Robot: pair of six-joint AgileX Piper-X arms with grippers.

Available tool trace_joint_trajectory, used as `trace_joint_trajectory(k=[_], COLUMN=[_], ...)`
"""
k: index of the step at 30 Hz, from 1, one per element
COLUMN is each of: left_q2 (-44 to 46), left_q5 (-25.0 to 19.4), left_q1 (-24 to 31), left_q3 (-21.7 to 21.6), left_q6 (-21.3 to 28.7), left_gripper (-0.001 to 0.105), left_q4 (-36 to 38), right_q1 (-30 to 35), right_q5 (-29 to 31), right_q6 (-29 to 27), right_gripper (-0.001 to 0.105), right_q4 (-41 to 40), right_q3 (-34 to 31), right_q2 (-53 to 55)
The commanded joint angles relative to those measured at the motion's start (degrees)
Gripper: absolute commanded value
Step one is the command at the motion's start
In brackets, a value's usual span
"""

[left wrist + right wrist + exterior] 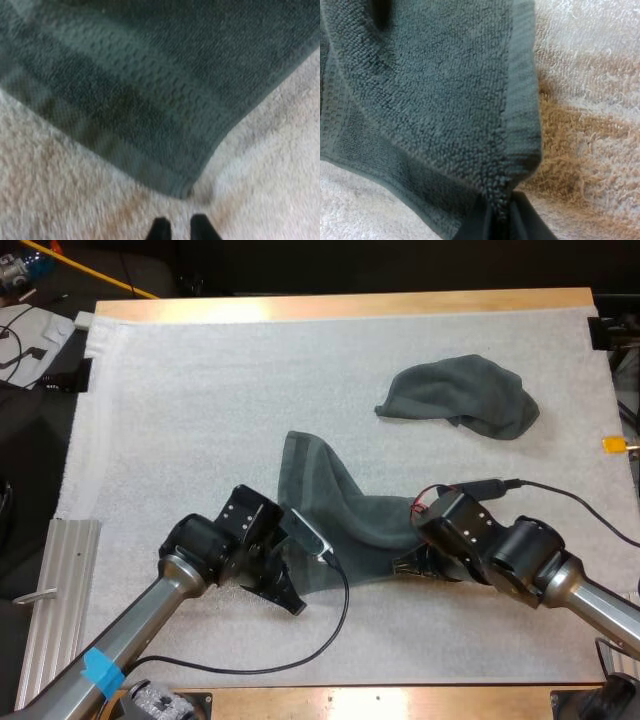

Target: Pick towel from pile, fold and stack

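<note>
1. Our left claw (180, 229) hangs just short of the near corner of the flat towel (345, 520). Its two black fingers stand apart with bare mat between them, and they touch no cloth.
2. Our right claw (499, 222) is clamped on another corner of the same towel, with the hem pinched between its fingers.
3. That towel lies partly spread at the middle of the white mat (200, 400), between our two arms, and a narrow end reaches toward the far side.
4. A second, crumpled towel (460, 395) sits farther back on our right side, well apart from the first.
5. The mat covers the wooden bench (330, 305).
</note>
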State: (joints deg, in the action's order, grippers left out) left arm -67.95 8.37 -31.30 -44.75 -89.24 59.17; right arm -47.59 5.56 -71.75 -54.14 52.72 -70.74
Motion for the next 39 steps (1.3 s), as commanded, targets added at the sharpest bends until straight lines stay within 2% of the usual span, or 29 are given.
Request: trace_joint_trajectory(k=[1,6,8,11,21,30,32,33,34,35,37,39], left_q2=[0.25,-1.22,-2.62,-1.65,-9.43,-16.28,-16.51,-16.66,-16.99,-17.11,-17.76,-17.96], left_q5=[-0.08,-1.57,-2.29,-1.21,-2.08,0.04,0.24,0.42,0.32,0.06,-0.56,-0.82], left_q1=[-0.40,-0.50,-0.49,-0.81,-1.16,-1.24,-1.19,-1.23,-1.35,-1.35,-1.38,-1.34], left_q3=[-0.22,-0.24,-0.20,0.50,1.16,0.96,0.91,0.80,0.92,1.07,1.24,1.23], left_q6=[0.76,1.32,1.24,1.24,1.32,1.33,1.24,1.24,0.91,0.81,0.42,0.38], left_gripper=[0.015,0.053,0.057,0.050,0.048,0.046,0.039,0.032,0.022,0.023,0.008,0.000], left_q4=[-1.67,-3.85,-4.40,-4.95,-8.46,-10.02,-10.19,-9.98,-9.94,-9.91,-9.66,-9.36], right_q1=[-0.01,0.20,0.19,0.16,0.11,0.00,-0.01,-0.06,0.04,0.06,0.02,-0.03], right_q5=[0.24,0.09,0.04,-0.07,-0.15,-0.03,-0.01,0.06,0.14,0.16,0.26,0.36], right_q6=[0.12,0.24,0.38,0.30,0.82,0.88,0.99,0.89,1.00,1.00,1.24,1.32], right_gripper=[0.000,0.000,0.000,0.000,0.000,0.000,0.000,0.000,0.000,0.000,0.000,0.000], right_q4=[0.31,1.14,1.35,0.79,0.57,0.35,0.33,0.34,0.58,0.89,1.41,1.41], right_q3=[0.25,0.31,0.31,0.19,0.13,0.18,0.16,0.21,0.19,0.15,0.16,0.05], right_q2=[-0.01,-0.93,-1.12,-0.57,-0.67,-0.69,-0.65,-0.72,-0.73,-0.79,-0.91,-0.96])
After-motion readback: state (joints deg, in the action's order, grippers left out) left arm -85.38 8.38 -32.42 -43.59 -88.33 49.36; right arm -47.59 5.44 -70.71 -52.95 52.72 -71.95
